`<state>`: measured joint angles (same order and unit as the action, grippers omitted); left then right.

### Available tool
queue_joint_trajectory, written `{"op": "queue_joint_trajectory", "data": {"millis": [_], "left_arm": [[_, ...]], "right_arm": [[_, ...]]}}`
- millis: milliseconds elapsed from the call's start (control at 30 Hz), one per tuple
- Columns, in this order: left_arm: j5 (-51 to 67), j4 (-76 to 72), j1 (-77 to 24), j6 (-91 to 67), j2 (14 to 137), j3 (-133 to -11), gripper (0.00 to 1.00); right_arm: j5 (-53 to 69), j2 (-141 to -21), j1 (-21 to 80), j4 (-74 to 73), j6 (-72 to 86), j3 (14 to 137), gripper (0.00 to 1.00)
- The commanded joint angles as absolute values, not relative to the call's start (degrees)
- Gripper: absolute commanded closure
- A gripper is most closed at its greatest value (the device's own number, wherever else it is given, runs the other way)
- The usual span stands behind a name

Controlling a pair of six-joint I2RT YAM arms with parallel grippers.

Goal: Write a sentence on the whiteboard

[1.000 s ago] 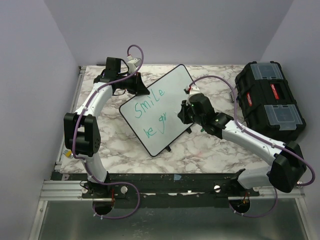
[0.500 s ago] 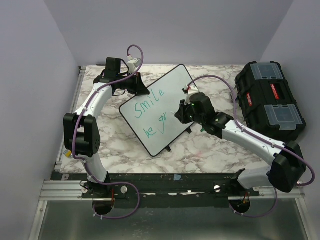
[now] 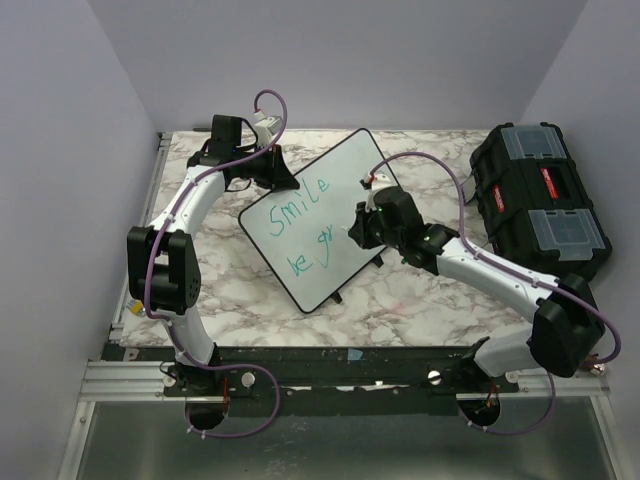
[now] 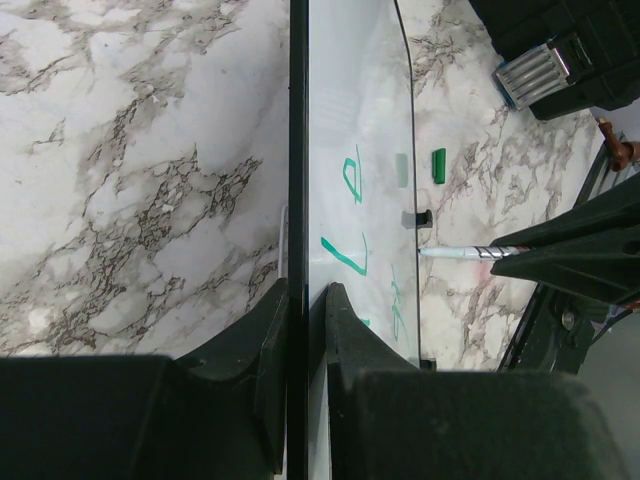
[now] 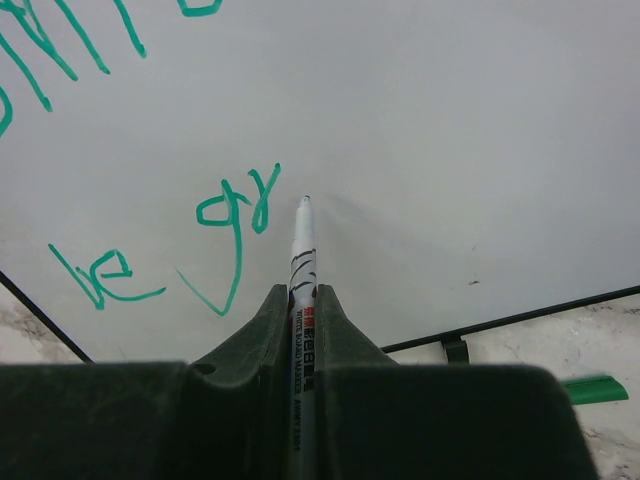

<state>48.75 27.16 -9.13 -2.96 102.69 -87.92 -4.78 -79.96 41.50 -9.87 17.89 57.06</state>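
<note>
The whiteboard (image 3: 345,178) lies tilted on the marble table, black-framed, with green writing (image 3: 297,205) reading "Smile" over "be gr". My left gripper (image 4: 302,300) is shut on the board's black frame (image 4: 298,150) at its far-left edge. My right gripper (image 5: 302,295) is shut on a white marker (image 5: 301,255). The marker's tip sits at the board surface just right of the letters "gr" (image 5: 235,215). In the top view the right gripper (image 3: 362,226) hovers over the board's right half.
A black toolbox (image 3: 540,200) with clear lid pockets stands at the right of the table. A green marker cap (image 5: 590,388) lies on the marble beside the board's edge, also the cap (image 4: 438,166) in the left wrist view. Grey walls enclose the table.
The right arm has shifted slightly left and toward the board, bringing the marker tip beside the "r". The left gripper and the board have not moved.
</note>
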Motion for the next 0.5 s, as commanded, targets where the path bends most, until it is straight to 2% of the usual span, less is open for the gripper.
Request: {"op": "queue_joint_trajectory", "data": {"millis": [0,467], "left_arm": [[46.29,25.49,-9.78,2.72,101.67,-87.08,1.00],[46.36,25.49,-9.77,2.87,101.57,-86.85,1.00]], "right_arm": [[-5.17,-81.35,41.13,-8.04,17.43,57.90,0.99],[-7.70,-85.80,41.07,-6.77,18.83,60.09,0.99]]}}
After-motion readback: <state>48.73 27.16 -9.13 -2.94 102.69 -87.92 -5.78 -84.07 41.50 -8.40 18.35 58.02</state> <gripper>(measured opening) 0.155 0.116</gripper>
